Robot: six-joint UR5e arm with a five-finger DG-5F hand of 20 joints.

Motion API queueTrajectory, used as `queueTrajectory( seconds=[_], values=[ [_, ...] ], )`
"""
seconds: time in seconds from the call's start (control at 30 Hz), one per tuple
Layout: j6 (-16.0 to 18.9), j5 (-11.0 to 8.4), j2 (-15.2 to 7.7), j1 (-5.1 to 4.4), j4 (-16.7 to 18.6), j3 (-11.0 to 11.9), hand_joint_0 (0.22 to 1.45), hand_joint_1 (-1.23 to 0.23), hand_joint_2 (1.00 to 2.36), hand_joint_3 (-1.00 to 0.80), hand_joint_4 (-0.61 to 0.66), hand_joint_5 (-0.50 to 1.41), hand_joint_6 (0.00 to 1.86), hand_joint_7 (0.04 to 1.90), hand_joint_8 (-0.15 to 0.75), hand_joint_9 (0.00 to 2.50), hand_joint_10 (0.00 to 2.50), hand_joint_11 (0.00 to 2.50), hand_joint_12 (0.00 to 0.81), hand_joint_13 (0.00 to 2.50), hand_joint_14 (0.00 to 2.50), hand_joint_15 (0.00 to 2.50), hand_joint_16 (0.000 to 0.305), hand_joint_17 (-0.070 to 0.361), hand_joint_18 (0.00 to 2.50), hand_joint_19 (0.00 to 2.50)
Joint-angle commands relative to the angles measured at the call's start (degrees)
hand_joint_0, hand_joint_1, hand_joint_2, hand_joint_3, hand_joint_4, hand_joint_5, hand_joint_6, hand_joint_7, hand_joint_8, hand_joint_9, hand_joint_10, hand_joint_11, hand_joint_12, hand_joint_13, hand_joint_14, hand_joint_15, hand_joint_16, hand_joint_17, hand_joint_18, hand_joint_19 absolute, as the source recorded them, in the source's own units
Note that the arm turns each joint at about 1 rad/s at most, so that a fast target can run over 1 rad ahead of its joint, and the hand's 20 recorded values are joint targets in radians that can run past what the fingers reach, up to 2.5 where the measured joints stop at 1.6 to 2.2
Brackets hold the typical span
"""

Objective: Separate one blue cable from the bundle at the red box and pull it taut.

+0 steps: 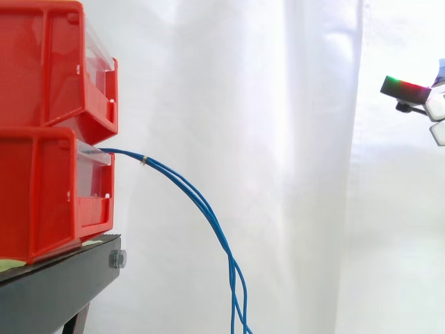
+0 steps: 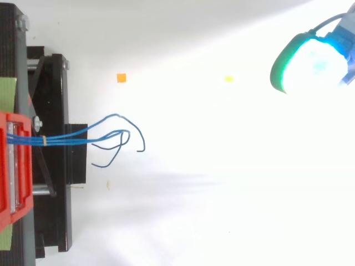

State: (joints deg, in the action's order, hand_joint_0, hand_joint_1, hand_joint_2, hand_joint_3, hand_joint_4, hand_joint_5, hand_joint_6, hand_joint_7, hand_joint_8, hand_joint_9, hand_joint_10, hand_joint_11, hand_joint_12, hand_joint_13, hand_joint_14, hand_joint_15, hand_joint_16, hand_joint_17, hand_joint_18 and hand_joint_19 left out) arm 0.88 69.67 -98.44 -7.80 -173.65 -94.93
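1. Two red bins are stacked at the left on a black stand (image 1: 55,285): an upper bin (image 1: 42,62) and a lower bin (image 1: 35,195).
2. The blue cables (image 1: 201,202) come out of the front of the lower bin as one bundle. A small yellow tie (image 1: 144,161) binds them just right of the bin.
3. Past the tie, the side view shows the cables sagging right and down in a slack curve. They stay close together and run off the bottom edge.
4. From above, the cables leave the lower bin toward the right, cross the stand, and spread into loose loops and free ends just right of it.
5. The hand (image 1: 407,89) comes in at the upper right edge, about level with the upper bin. It is far to the right of the cables and touches none of them. Too little of it shows to tell how far open it is.
6. A white curtain (image 1: 278,104) hangs behind the work.
7. In the top view, a small orange square (image 2: 121,78) lies on the white ground above the cable loops, and a yellow fleck (image 2: 228,78) lies further right.
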Motion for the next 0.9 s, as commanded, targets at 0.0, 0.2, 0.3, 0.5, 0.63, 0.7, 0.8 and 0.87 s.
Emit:
queueTrajectory(
  seconds=[0.0, 0.2, 0.3, 0.5, 0.63, 0.7, 0.8, 0.87],
  values=[
    [0.0, 0.11, 0.0, -0.03, 0.0, 0.0, 0.53, -0.54, 1.00, -0.49, 0.17, -0.24, 0.50, 0.77, 0.267, 0.54, 0.01, 0.43, 0.337, 0.54, 0.01, 0.34, 0.053, 0.120, 0.45, 0.68],
    [0.0, -0.15, 0.0, -0.55, 0.6, 0.0, 0.53, -0.53, 1.00, -0.49, 0.18, -0.23, 0.50, 0.77, 0.271, 0.55, 0.01, 0.44, 0.338, 0.54, 0.01, 0.34, 0.053, 0.120, 0.47, 0.68],
    [0.0, -0.15, -0.1, -0.55, 0.8, 0.0, 0.53, -0.53, 1.00, -0.49, 0.19, -0.23, 0.50, 0.77, 0.270, 0.55, 0.01, 0.43, 0.338, 0.55, 0.01, 0.34, 0.053, 0.120, 0.48, 0.68],
    [-0.9, 0.03, -1.1, -0.82, 2.8, 0.0, 0.53, -0.53, 1.00, -0.48, 0.19, -0.23, 0.50, 0.77, 0.272, 0.56, 0.01, 0.45, 0.340, 0.55, 0.01, 0.34, 0.053, 0.120, 0.48, 0.68],
    [-1.0, -0.06, -4.2, -0.99, 6.2, 0.0, 0.54, -0.53, 1.00, -0.48, 0.20, -0.23, 0.50, 0.77, 0.274, 0.56, 0.01, 0.45, 0.339, 0.55, 0.01, 0.34, 0.053, 0.120, 0.49, 0.69],
    [-0.9, -0.15, -5.8, -0.99, 8.5, 0.1, 0.54, -0.53, 1.00, -0.48, 0.20, -0.23, 0.50, 0.77, 0.275, 0.56, 0.01, 0.44, 0.339, 0.55, 0.01, 0.34, 0.053, 0.120, 0.49, 0.68],
    [-1.6, -0.59, -6.4, -1.08, 10.8, 0.1, 0.54, -0.53, 1.00, -0.48, 0.20, -0.23, 0.50, 0.77, 0.276, 0.56, 0.01, 0.44, 0.340, 0.55, 0.01, 0.34, 0.053, 0.120, 0.49, 0.68],
    [-1.9, -1.20, -6.7, -1.08, 11.7, 0.0, 0.54, -0.53, 1.00, -0.48, 0.20, -0.23, 0.50, 0.77, 0.275, 0.56, 0.01, 0.44, 0.342, 0.55, 0.01, 0.34, 0.053, 0.120, 0.49, 0.68]
  ],
)
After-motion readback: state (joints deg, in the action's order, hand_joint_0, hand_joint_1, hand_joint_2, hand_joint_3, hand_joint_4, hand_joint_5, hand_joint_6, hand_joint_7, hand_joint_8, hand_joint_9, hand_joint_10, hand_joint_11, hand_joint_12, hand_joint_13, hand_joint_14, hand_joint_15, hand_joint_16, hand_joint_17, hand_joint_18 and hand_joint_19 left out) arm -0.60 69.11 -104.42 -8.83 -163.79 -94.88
